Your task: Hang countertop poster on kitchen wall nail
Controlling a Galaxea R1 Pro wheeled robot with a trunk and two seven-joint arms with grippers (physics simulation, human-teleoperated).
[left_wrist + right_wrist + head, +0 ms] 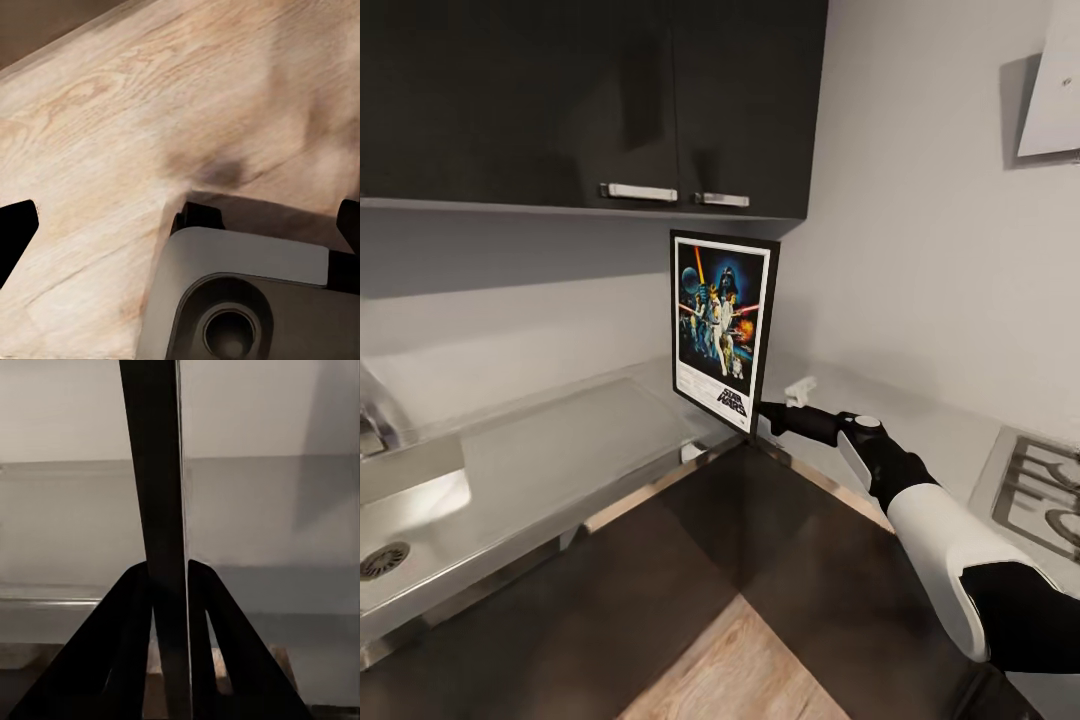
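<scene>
The right gripper was clamped on the lower corner of the poster, held upright above the countertop in the corner. It looked light, stiff and thin; an edge pinch risked swinging. The left gripper was open and empty.

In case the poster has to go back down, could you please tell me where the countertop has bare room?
The drainboard stretch of the kitchen countertop between the sink and the poster. The corner behind the right pincer holds a small white object; the hob crowds the far right.
</scene>
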